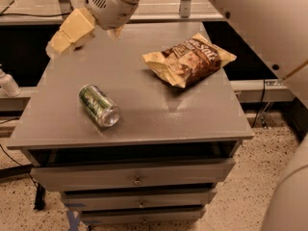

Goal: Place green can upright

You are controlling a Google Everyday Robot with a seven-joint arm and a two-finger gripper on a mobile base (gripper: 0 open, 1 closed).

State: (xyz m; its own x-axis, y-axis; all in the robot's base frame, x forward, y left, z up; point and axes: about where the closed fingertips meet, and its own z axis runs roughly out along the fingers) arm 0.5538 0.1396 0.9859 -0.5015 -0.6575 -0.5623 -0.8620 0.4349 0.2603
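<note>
A grey metal desk (144,114) with a flat top and a stack of knobbed drawers (137,176) below fills most of the camera view and carries three loose things. The robot's broad white arm (260,18) is seen reaching in from the upper right, across the back of the desk. It ends in a rounded wrist housing with a vent grille at the far left corner.

A crumpled brown foil snack bag (190,59) is laid flat on the right rear part of the top. It is well apart from the task's thing, so it is judged not to be in the way of a grasp.

The cream-coloured pincer (65,36) is held in the air above the far left corner of the desk, pointing down and to the left. It is spread wide, and nothing is seen to be carried by it. It is well apart from the can, so an approach is judged not yet made.

The small green aluminium drink can (98,105), with pale markings, is found lying on its side on the front left part of the desk. One shiny silver end is turned toward the front right. Because it rests on its curved wall, it is judged liable to roll if nudged from the side. A grasp across the body, followed by a quarter turn, is judged to be needed before it can be set on one of its flat ends. No part of the task is judged done.
</note>
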